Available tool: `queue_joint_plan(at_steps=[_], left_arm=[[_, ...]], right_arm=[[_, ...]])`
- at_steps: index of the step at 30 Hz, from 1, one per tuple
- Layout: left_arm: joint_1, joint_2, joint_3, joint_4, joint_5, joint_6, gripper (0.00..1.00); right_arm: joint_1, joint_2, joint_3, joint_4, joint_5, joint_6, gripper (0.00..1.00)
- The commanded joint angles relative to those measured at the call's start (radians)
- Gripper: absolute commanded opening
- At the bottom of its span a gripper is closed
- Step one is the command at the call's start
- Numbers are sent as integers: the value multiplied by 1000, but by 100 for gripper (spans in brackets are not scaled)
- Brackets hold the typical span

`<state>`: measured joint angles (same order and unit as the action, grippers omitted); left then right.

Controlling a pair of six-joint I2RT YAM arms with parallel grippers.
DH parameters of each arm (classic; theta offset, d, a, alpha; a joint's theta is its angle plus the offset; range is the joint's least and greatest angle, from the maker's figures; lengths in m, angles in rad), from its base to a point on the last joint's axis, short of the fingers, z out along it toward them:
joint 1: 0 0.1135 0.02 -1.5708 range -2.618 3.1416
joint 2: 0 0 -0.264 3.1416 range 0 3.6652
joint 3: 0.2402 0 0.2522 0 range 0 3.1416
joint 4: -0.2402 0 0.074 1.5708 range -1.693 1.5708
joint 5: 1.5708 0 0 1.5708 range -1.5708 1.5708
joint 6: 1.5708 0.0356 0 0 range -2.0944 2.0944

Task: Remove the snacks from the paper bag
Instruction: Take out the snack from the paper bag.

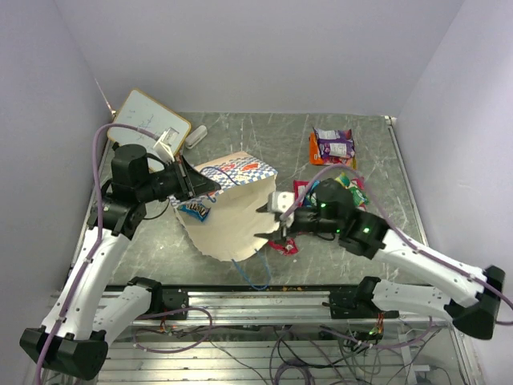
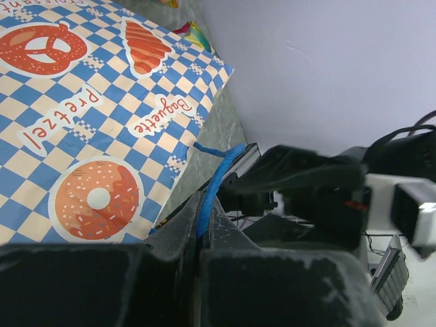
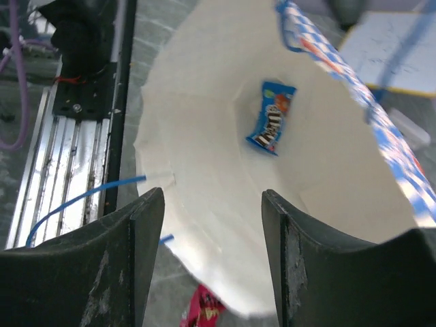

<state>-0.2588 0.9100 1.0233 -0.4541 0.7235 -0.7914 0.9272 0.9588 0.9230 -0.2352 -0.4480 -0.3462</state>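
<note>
The paper bag [image 1: 228, 204] lies on its side mid-table, its mouth open toward the near right. My left gripper [image 1: 210, 184] is shut on the bag's blue cord handle [image 2: 214, 184], next to the checkered band [image 2: 88, 116]. My right gripper [image 1: 268, 220] is open and empty at the bag's mouth, looking into the pale inside [image 3: 225, 170]. A blue snack packet [image 3: 274, 117] lies deep inside the bag; it also shows in the top view [image 1: 195, 210]. A small red packet [image 1: 284, 246] lies on the table just under the bag's lip. Purple and orange packets [image 1: 333, 144] lie at the back right.
A green and red packet pile [image 1: 350, 188] lies beside the right arm. A wooden-framed whiteboard [image 1: 148, 120] and a small white object [image 1: 196, 136] sit at the back left. The bag's other blue cord [image 1: 255, 273] trails toward the metal rail [image 1: 256, 301] at the near edge.
</note>
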Motion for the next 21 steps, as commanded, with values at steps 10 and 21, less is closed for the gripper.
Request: queue_joint_plan(at_steps=[10, 21], left_arm=[[-10, -79, 11, -38, -18, -80, 7], [-16, -40, 65, -10, -15, -100, 7]], right_arm=[[273, 435, -105, 600, 397, -260, 57], [287, 739, -76, 889, 538, -196, 55]])
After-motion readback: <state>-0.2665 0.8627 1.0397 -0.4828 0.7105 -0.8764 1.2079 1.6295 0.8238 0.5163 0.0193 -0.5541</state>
